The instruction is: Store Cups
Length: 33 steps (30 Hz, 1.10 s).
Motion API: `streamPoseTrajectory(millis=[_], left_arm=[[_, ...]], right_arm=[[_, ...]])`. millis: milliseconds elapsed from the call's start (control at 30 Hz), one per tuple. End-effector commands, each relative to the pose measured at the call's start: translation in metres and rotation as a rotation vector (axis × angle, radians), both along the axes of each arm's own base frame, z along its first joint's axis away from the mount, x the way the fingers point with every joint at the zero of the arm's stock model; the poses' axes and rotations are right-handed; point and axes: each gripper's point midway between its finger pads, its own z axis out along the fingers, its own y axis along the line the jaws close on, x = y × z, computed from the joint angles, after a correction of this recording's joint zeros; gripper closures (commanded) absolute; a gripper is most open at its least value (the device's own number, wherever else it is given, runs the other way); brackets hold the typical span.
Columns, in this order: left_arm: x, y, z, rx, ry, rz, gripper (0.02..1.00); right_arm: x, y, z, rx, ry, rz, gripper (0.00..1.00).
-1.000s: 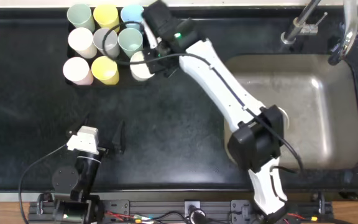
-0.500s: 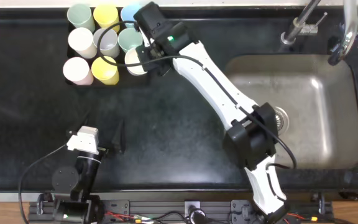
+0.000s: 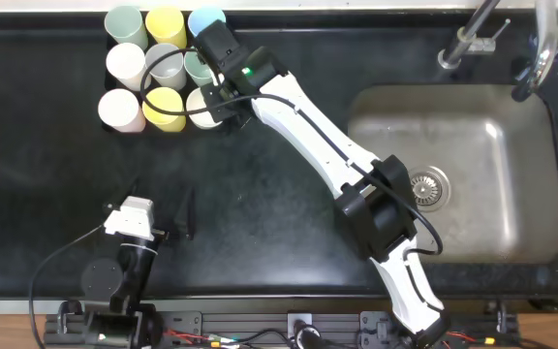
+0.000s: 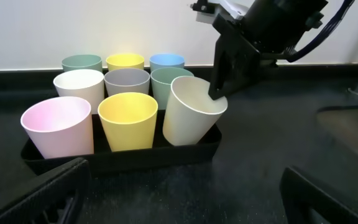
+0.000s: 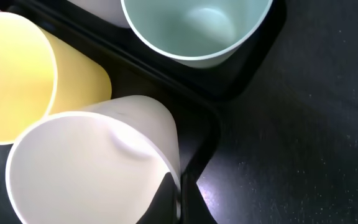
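A black tray (image 4: 166, 155) at the back left of the counter holds several pastel cups, among them a pink cup (image 4: 58, 124) and a yellow cup (image 4: 127, 118) in its front row. A cream cup (image 4: 191, 118) leans tilted in the tray's front right slot, beside the yellow one. My right gripper (image 4: 218, 92) is shut on that cream cup's (image 5: 86, 168) rim, one finger inside and one outside. From above, the right gripper (image 3: 219, 92) sits over the tray's right end. My left gripper (image 3: 160, 199) stands open and empty near the counter's front left.
A steel sink (image 3: 453, 165) with a faucet (image 3: 468, 39) takes up the right side. A light green cup (image 5: 197, 28) stands right behind the cream one. Dark counter stretches between the tray and the left arm.
The right arm has shifted the cream cup a little leftward toward the yellow cup, at the tray's front right slot. The left arm has stayed still.
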Motion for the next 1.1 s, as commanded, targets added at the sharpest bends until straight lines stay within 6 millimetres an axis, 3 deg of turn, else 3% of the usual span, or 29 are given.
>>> streamPoseTrajectory(millis=[33, 500, 633, 767, 867, 967, 1100], left_arm=[[-0.001, -0.001, 0.001, 0.017, -0.012, -0.007, 0.018], [-0.001, -0.001, 0.001, 0.017, -0.012, -0.007, 0.02], [-0.001, -0.001, 0.001, 0.017, -0.012, -0.007, 0.018], [-0.001, -0.001, 0.001, 0.017, -0.012, -0.007, 0.018], [-0.001, -0.001, 0.001, 0.017, -0.012, -0.007, 0.02], [-0.001, -0.001, 0.001, 0.017, -0.012, -0.007, 0.018], [-0.001, -0.001, 0.001, 0.017, -0.012, -0.007, 0.018]], right_arm=[[0.005, 0.002, 0.013, 0.016, -0.03, -0.011, 0.958], [0.006, -0.001, 0.012, -0.006, -0.038, -0.016, 0.947], [0.006, -0.001, 0.012, -0.012, -0.043, 0.0, 0.818], [0.006, -0.001, 0.012, -0.011, -0.043, 0.0, 0.783], [0.006, -0.001, 0.016, -0.005, -0.05, 0.0, 0.597], [0.01, -0.007, 0.047, 0.032, -0.097, -0.012, 0.432], [0.011, -0.03, 0.126, 0.082, -0.254, 0.012, 0.286]])
